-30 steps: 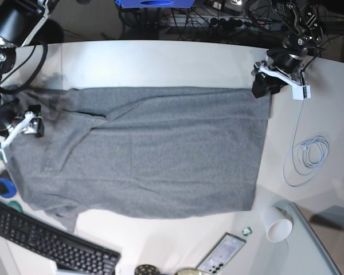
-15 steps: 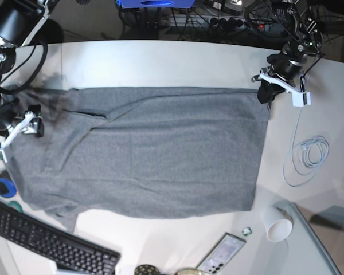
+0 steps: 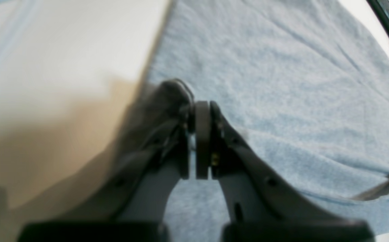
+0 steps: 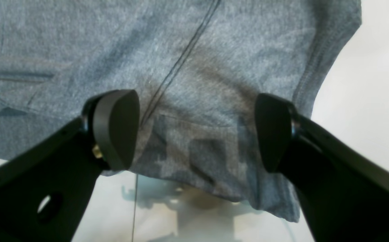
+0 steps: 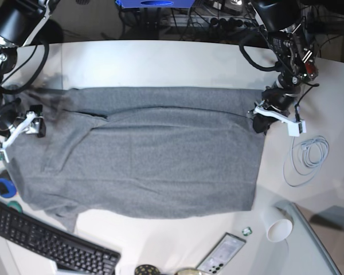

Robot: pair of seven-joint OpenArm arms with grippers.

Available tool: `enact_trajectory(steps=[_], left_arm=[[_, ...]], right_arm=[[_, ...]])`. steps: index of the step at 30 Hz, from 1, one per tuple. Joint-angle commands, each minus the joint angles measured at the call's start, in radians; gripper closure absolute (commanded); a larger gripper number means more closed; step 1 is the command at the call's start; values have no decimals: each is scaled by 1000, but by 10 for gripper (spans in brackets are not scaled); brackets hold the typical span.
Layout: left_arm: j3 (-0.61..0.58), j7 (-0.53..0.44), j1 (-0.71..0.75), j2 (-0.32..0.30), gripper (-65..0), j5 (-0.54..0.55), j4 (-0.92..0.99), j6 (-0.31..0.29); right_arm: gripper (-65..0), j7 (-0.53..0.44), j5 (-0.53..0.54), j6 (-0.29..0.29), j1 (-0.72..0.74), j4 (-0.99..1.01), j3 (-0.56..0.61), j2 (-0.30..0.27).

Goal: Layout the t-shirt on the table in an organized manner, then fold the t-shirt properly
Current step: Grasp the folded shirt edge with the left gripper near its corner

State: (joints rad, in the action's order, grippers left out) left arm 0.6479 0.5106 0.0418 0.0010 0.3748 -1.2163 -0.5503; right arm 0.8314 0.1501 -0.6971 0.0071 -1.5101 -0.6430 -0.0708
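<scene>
Two tools, left (image 3: 198,134) pinching t-shirt (image 5: 149,154)

T-shirt (image 5: 149,154): soft heathered grey knit cloth, matt, slightly fuzzy, stitched seam and hem visible in right wrist view. Bench (image 5: 160,63): smooth white top, faint sheen, reflects the gripper near its edge. Right gripper (image 4: 194,131): black matt plastic fingers, smooth rounded pads. Left gripper (image 3: 198,141): grey-black plastic, matt, blurred. Keyboard (image 5: 46,243): black matt plastic. Cable (image 5: 307,157): white, smooth, rubbery-looking. Cup (image 5: 277,225): white, matt, material unclear. Phone (image 5: 222,253): glossy screen.
</scene>
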Motion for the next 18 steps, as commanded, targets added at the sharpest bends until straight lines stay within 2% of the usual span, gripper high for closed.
enact_trajectory(steps=[1,11,18], left_arm=[[3,-22,-21,-5,0,16,-3,5],[3,-25,-90,11,0,17,28,68],[2,-25,-104,7,0,16,83,75]], right_arm=[[-501,-19,12,-1,14,-17,-2,-13],[-501,-19,13,-1,1,-17,1,-11],[-501,-19,13,-1,1,-17,1,-11]])
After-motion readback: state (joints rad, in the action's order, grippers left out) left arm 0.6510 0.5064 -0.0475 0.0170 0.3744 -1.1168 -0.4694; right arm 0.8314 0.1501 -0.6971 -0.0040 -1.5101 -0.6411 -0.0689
